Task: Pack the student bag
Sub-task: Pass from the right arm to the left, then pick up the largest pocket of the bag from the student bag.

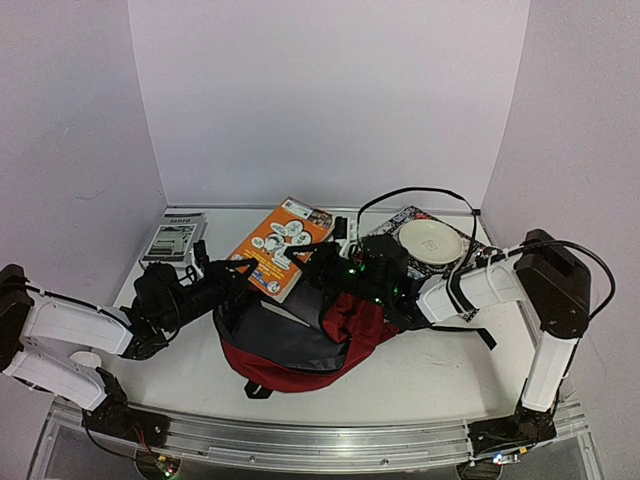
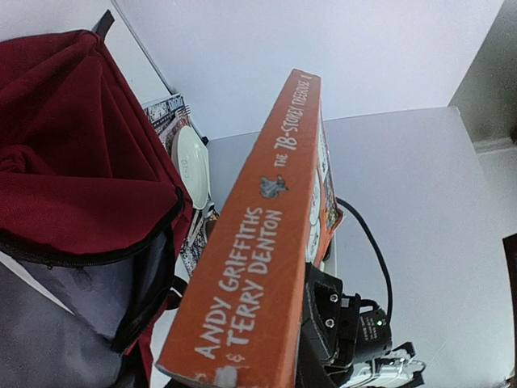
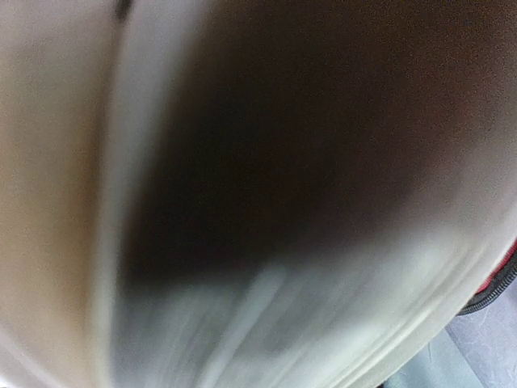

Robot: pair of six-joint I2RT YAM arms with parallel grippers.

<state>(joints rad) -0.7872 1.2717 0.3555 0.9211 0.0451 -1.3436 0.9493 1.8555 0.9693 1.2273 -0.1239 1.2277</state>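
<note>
2 arms meet over the student bag [image 1: 300,352], which lies mid-table [image 1: 430,375] betw. the arms, mouth open, grey lining showing. L gripper [image 1: 237,268]: jaws narrow, clamped on near end of orange book [image 1: 280,245], book tilted at bag mouth. R gripper [image 1: 330,265]: at bag's far rim; jaw state cannot be told, wrist view blurred. White plate [image 1: 430,240] back-right, apart from bag.

The spine of the orange book [image 2: 266,242] read "THE 78-STOREY TREEHOUSE" near its far end and "ANDY GRIFFITHS & TERRY DENTON" nearer the camera. Print on the grey booklet [image 1: 175,238] was too small to read.
</note>
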